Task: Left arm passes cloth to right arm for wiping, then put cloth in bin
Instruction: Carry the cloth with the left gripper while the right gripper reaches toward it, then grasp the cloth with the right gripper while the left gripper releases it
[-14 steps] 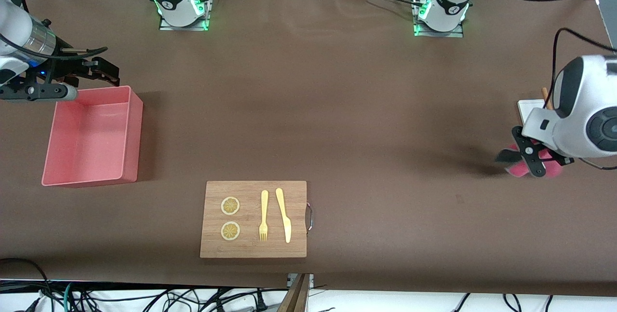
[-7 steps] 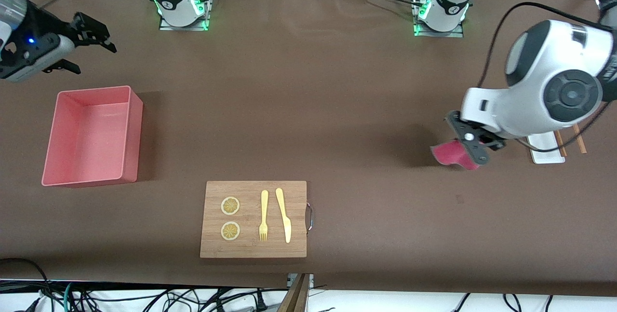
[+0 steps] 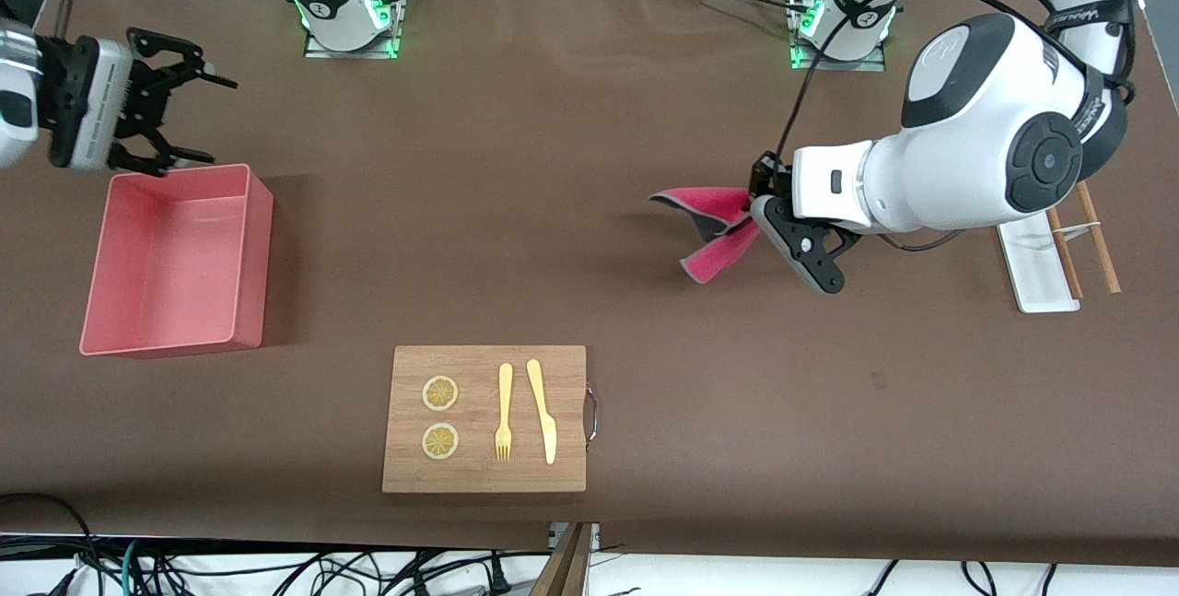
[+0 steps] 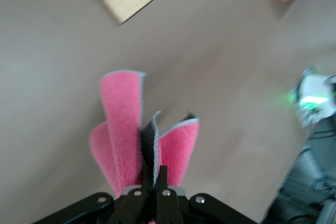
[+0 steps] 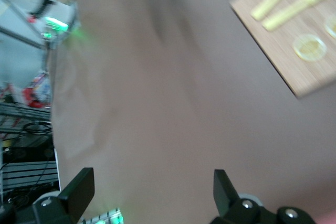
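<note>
Front view: our left end effector is pinching the cloth above the bench; our right end effector is gaping wide above the bin's 12 o'clock rim.

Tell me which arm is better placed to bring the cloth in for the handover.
Left. The left gripper is shut on the cloth, up over the bare table. The right gripper hangs open and empty by the bin.

brown table, cables along its edge
</note>
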`<state>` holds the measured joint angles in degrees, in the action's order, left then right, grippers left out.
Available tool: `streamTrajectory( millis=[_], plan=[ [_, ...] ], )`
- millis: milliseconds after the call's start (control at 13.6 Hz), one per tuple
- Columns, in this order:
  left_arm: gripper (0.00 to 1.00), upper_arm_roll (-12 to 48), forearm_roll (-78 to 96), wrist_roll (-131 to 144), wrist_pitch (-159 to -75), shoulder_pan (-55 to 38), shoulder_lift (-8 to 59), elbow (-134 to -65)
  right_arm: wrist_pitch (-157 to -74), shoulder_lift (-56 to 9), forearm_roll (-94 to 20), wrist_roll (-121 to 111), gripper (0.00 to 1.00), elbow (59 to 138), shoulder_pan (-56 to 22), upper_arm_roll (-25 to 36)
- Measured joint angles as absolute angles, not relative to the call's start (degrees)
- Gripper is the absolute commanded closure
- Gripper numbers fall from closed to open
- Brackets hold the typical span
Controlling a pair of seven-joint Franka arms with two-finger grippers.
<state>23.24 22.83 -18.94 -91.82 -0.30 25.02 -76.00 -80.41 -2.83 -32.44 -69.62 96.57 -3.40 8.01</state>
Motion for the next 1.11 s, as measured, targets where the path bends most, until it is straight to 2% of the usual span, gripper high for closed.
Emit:
streamTrajectory(
  millis=[295,590,812,1107],
  plan=[
    [1.00,23.30,37.44,-16.17,-101.43,-2.56,28.36,-75.99,-80.48,-9.96,-47.50,-91.57,0.00,100.82,-1.71,8.05],
    [1.00,23.52,39.17,-2.06,-113.70,-11.09,28.95,-75.81,-81.37,-18.40,-61.59,-108.93,0.00,104.01,-1.74,6.47],
    [1.00,23.57,39.18,8.19,-123.17,-16.92,28.98,-75.77,-84.19,-20.11,-72.21,-112.00,0.00,105.57,-2.80,3.34],
    [1.00,23.53,39.19,15.33,-131.96,-22.44,29.90,-75.78,-92.48,-20.35,-81.96,-112.02,0.00,105.71,-8.30,1.98]
  ],
)
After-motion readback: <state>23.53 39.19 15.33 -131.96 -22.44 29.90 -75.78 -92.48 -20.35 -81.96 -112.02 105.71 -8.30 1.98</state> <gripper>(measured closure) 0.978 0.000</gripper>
